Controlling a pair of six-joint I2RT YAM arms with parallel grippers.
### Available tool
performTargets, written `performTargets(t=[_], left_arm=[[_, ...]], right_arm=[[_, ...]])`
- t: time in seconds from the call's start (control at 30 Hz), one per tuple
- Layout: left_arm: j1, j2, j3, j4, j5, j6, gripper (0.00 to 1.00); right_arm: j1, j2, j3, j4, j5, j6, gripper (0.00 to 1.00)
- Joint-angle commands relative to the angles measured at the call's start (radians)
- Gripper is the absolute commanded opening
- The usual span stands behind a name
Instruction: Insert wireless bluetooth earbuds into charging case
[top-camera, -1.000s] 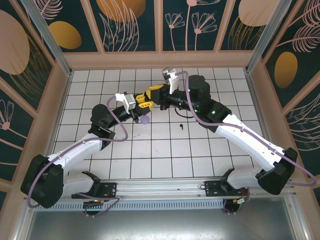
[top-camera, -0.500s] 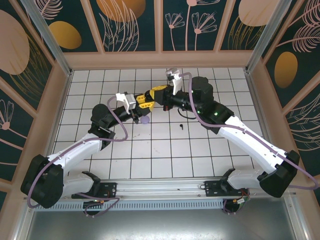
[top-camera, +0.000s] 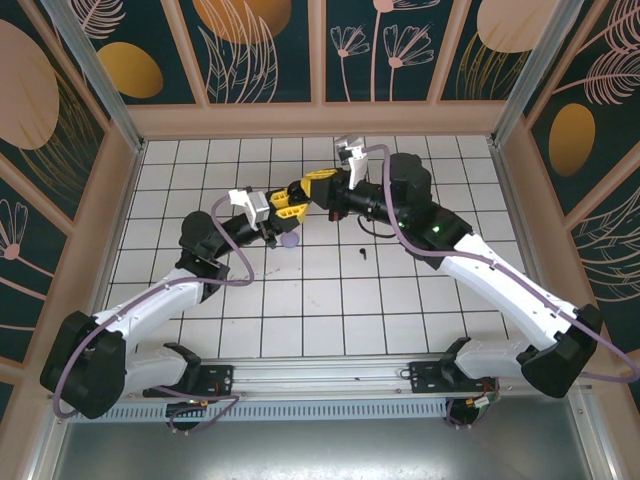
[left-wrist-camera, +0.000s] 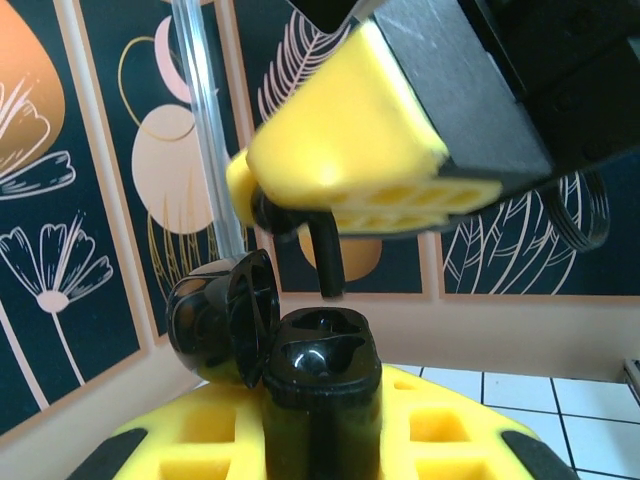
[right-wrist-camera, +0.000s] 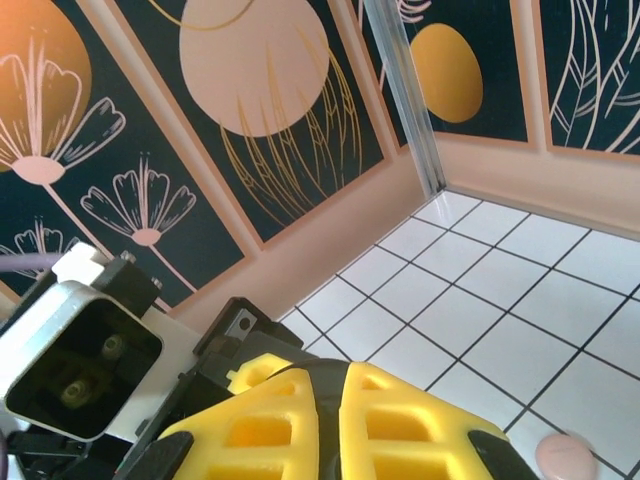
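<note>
The white tiled desk lies below, and my two hands meet in the air above its far half. My left hand is pressed against the sides of the black charging case and holds it upright. Its lid is flipped open to the left. My right hand comes in from above and pinches the black earbud by its head. The stem points straight down, just over the open case and not yet in it.

The case is a hard, glossy shell, light and likely slick. Gripping it across the body, below the hinge, seems right to me because it leaves the mouth free. The top shows a moulded hollow, and I can't make out a bud seated in it.

The bud is tiny, stiff and almost weightless, so I judge it could twist or pop out of the pads. Holding the head and leaving the stem bare should let the stem lead into its well. The fit looks close, so the stem has to be lined up before I let go.

A lilac round case rests on the desk under my hands. A second black earbud lies loose a little to its right.
</note>
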Motion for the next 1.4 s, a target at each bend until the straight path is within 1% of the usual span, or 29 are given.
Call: performTargets(t=[0.0,0.13,0.23,0.43,0.83,1.37], left_arm=[[-0.007,-0.041,-0.025,0.072,-0.011,0.076,0.00],[-0.007,-0.043,-0.003,0.012,-0.011,0.111,0.00],[-0.007,-0.026,0.020,-0.005,0.009,0.101,0.00],[-0.007,-0.002,0.047,-0.004,0.028,0.071,0.00],[-0.007,0.003,0.060,-0.006,0.035,0.051,0.00],[-0.007,-0.004,0.058,-0.006,0.053,0.033,0.00]], right_arm=[[0.006,-0.052,0.041,0.045,-0.032,0.014,0.09],[0.016,-0.060,0.034,0.059,-0.063,0.005,0.09],[0.026,-0.054,0.031,0.061,-0.080,-0.005,0.09],[0.041,-0.026,0.026,0.055,-0.081,-0.023,0.09],[0.044,0.016,0.015,0.061,-0.080,-0.024,0.08],[0.032,0.027,0.005,0.056,-0.022,-0.034,0.08]])
